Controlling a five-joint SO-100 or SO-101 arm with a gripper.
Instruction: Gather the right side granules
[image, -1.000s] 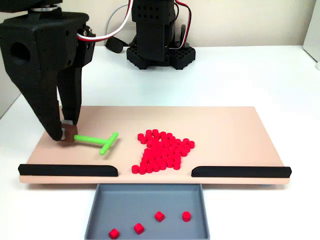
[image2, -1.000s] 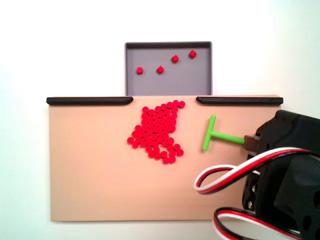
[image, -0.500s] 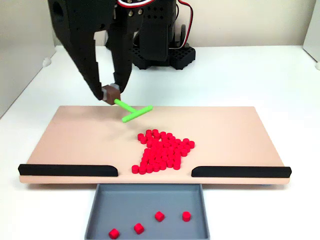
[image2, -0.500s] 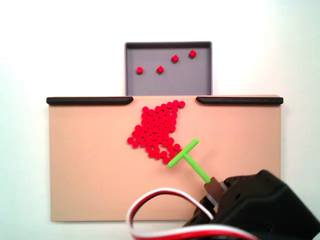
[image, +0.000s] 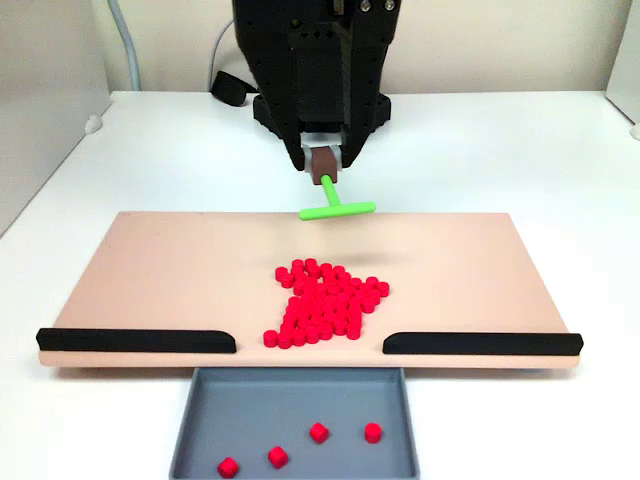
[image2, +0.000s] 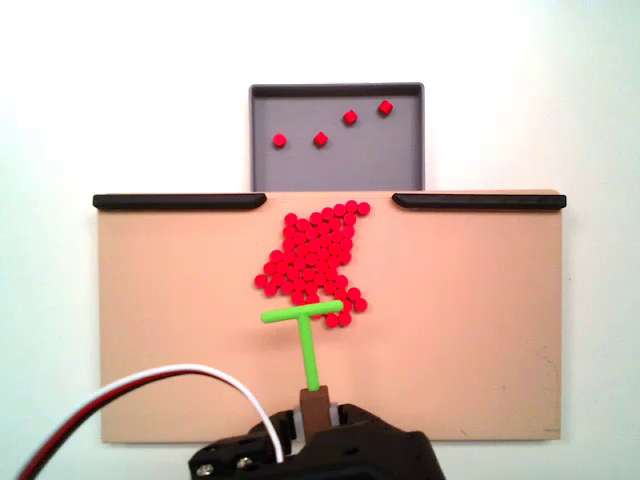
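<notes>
One white table (image: 520, 150), one tan board (image: 150, 270) lying on it. One black arm (image: 315, 60) stands at the board's far edge, centred. Two black rails (image: 135, 340) on the board's near edge, one either side of a central gap. One grey tray (image: 295, 405) sits below that gap, straight out in front of the gripper and well apart from it.

Gripper (image2: 320, 418) is clamped narrow on the brown block at the stem end of one green T-shaped tool (image2: 305, 330). The stem points straight out from the jaws and the crossbar is at the far tip, square to it.

Granules (image2: 315, 262): one packed red cluster, several dozen, too dense for an exact count. It lies directly ahead of the gripper, running from the crossbar to the rail gap. In the top-down fixed view the crossbar overlaps the cluster's nearest pellets; contact can't be confirmed. Four loose granules (image: 318, 432) in the tray, beyond the cluster.
</notes>
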